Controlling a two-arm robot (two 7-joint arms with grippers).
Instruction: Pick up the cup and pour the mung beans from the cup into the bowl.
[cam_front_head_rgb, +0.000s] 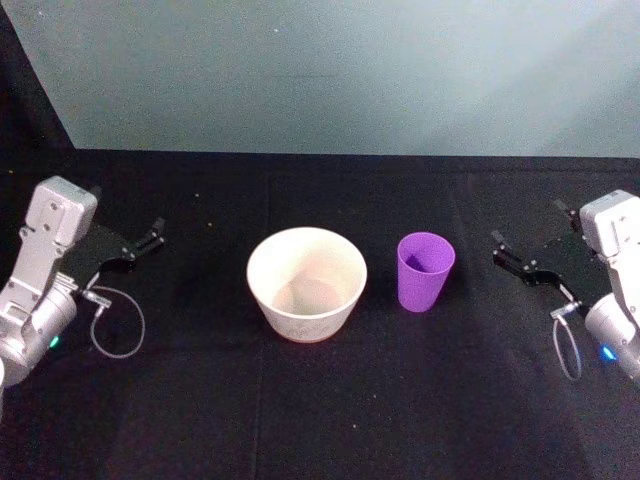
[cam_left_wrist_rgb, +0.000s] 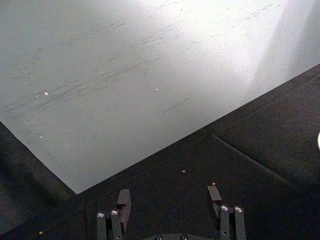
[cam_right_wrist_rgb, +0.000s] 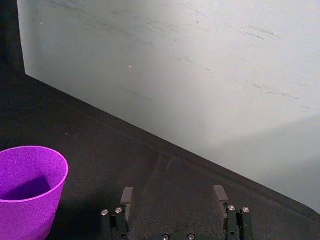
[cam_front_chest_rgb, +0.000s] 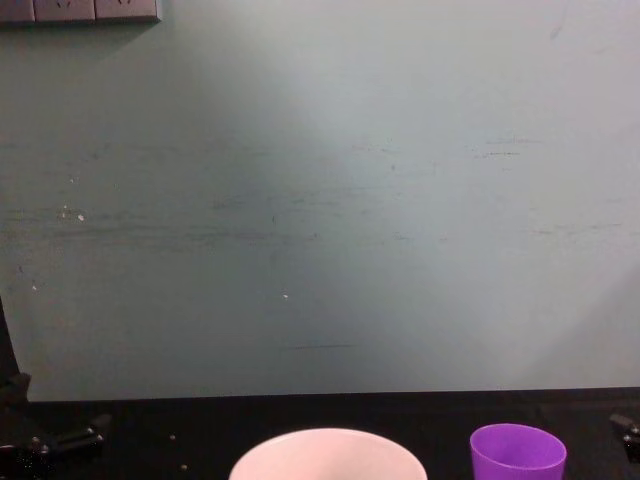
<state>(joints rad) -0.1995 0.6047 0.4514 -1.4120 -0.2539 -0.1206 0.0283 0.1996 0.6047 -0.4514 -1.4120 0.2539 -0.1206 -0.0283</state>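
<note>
Left arm: resting low at the left side of the black table cloth, forearm angling up and inward. The left gripper is pointing toward the back wall, angled somewhat inward, and sitting just above the cloth. In the left wrist view its two fingers are standing wide apart with bare cloth between them, gripping nothing. A few tiny pale round specks are lying on the cloth ahead of the fingertips. A thin cable loop is hanging from the wrist.

Right arm: mirroring this at the right side of the table. The right gripper is pointing toward the back wall, angled inward. Its fingers are likewise spread wide and holding nothing.

Cup: standing upright on the cloth, right of centre, near the right gripper's tips but clearly apart from them and outside the gap between the fingers. In the right wrist view it is sitting off to one side of the fingers. Its inside is showing dark; whether mung beans are lying in it cannot be told.

Bowl: standing upright at the table's centre, just beside the cup on its left, not touching it, well apart from the left gripper. Its pale inner floor is showing.

Pale green wall is standing behind the table.
</note>
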